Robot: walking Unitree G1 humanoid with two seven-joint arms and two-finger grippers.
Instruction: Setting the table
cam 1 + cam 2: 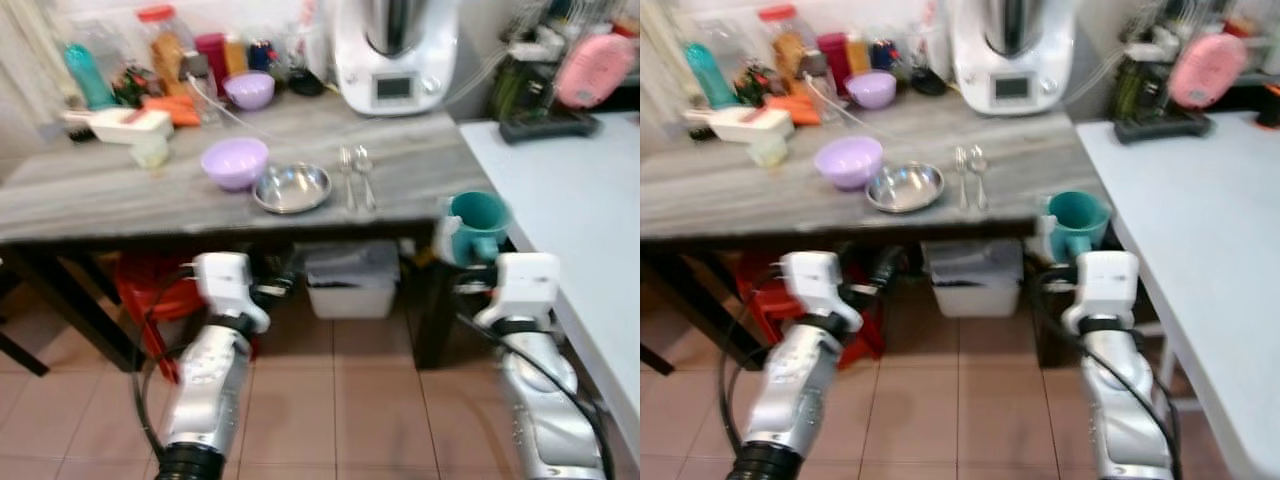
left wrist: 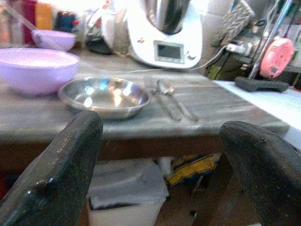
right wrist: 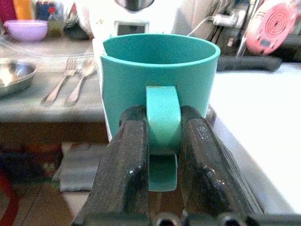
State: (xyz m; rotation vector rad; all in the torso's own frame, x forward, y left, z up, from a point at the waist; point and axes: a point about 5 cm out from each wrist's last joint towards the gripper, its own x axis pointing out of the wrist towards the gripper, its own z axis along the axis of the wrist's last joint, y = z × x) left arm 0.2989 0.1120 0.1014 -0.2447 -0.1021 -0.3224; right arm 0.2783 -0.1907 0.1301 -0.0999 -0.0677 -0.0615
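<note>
While hanging off the tabletop (image 1: 120,200) right edge, teal mug (image 3: 160,75) being pinched by handle in right tool (image 3: 162,141); risking tilting, clipping edge. Left tool (image 2: 160,160) gaping empty.

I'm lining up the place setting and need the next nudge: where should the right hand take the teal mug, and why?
Probably raise the right hand, shut on the teal mug by its handle, up and forward over the grey table: the mug sits off the table's front corner, and bare space lies right of the fork and spoon.

A teal mug (image 3: 160,75) hangs upright by its handle, off the grey table's (image 1: 120,195) front right corner.
</note>
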